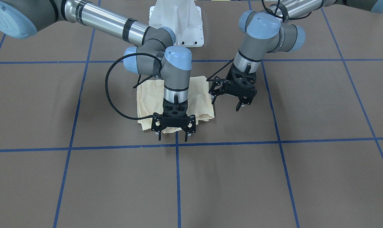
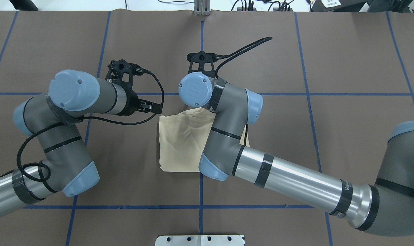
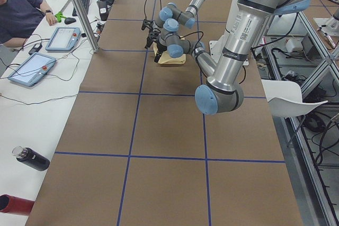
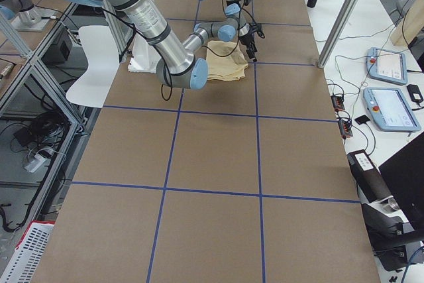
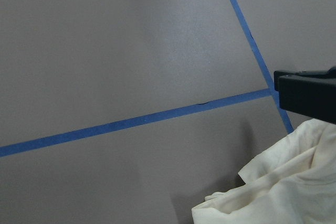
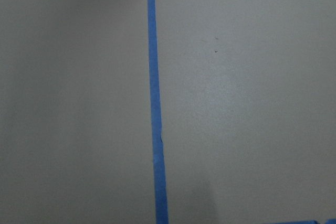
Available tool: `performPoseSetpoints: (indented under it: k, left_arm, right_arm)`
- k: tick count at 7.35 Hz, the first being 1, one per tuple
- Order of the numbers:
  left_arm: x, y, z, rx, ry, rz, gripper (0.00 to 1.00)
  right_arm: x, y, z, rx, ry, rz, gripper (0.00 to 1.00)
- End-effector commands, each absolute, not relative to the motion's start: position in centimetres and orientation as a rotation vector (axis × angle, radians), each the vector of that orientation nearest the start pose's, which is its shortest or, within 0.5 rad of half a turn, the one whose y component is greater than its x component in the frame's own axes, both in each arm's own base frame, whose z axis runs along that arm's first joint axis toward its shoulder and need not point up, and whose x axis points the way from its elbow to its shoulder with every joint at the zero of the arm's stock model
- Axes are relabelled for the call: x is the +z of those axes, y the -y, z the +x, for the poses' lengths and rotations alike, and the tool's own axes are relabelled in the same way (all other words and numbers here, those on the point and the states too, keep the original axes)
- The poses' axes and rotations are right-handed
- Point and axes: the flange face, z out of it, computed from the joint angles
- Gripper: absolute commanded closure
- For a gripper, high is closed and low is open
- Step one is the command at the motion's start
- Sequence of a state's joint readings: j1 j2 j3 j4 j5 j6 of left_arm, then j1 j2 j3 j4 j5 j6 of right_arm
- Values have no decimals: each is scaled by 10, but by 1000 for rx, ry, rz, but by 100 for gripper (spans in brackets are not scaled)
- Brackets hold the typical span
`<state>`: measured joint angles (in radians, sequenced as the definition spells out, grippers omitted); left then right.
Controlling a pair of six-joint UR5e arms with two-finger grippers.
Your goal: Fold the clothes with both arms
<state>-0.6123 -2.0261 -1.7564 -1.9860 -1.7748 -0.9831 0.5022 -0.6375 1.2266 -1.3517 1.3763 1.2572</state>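
Observation:
The clothes (image 1: 147, 96) lie folded into a compact pale cream-yellow bundle on the brown table, also seen in the overhead view (image 2: 181, 143) and at the lower right of the left wrist view (image 5: 283, 192). My right gripper (image 1: 173, 136) hangs open over the bundle's edge farthest from the robot's base, with nothing between its fingers. My left gripper (image 1: 226, 104) hovers open just beside the bundle's side edge, holding nothing. In the overhead view both grippers are partly visible beyond their wrists. The print and the collar are hidden in the folds.
Blue tape lines (image 1: 177, 177) cross the brown table surface (image 1: 273, 183). The white pedestal base (image 1: 176, 22) stands behind the bundle. At the side bench sit a person (image 3: 21, 11), tablets (image 3: 32, 70) and a dark bottle (image 3: 32, 158).

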Motion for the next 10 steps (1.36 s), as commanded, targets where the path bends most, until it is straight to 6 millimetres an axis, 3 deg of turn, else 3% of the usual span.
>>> performPoseSetpoints:
  k: [1,2,3,4,6,7,8,10]
  left_arm:
    - [270,458,454,83,-976,444,0]
    - [271,458,454,83,-975,443,0]
    - [271,459,453,84,-974,445,0]
    - [269,458,446,83,-978,453,0]
    - [280,447,428,91,-973,457,0]
    - [276,449,418,91,-978,458,0]
    - [278,459,405,145,-966,481,0]
    - [292,471,387,165,-930,505,0]
  right_arm:
    - [190,523,-633,261,674,489,0]
    - [186,526,-624,255,699,462,0]
    - [190,532,-599,239,743,389,0]
    - [213,528,-548,226,783,362,0]
    - [269,492,-409,40,749,381,0]
    - [305,475,-337,-18,744,338,0]
    - [372,461,-254,-113,730,265,0]
    - [484,443,-92,-302,643,254,0]
